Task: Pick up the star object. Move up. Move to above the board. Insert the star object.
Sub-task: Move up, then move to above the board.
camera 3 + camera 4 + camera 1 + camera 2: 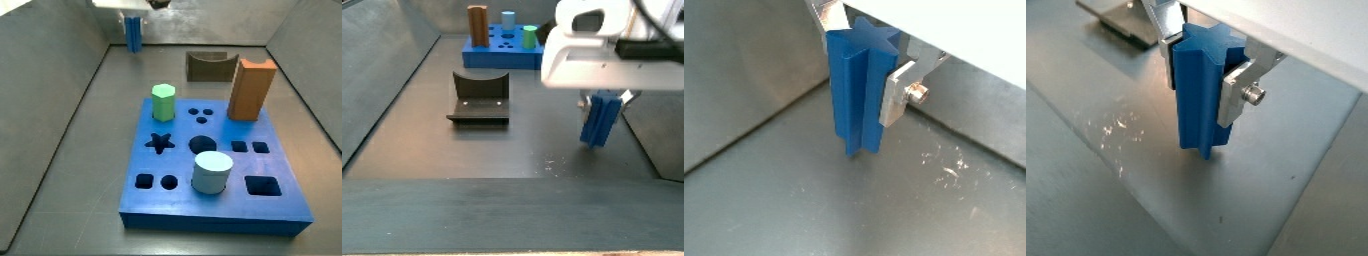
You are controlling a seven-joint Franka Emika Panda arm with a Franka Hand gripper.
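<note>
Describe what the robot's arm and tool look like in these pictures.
The tool has two flat silver metal finger plates, one carrying a round silver screw head. In a side view its body is a bulky, rounded white housing. Black cabling is visible, but no markings.

Grey floor (pixel 80 150), board (pixel 214 205), fixture (pixel 207 66), pincer (pixel 605 95) above

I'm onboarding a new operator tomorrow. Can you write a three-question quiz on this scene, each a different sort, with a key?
1. True or false: the gripper holds the star object upright.
2. Which stands on the board? A) green hexagonal peg B) the fixture C) the star object
3. Fill in: the star-shaped hole in the board is ___.

Key: 1 true; 2 A; 3 empty.
</note>
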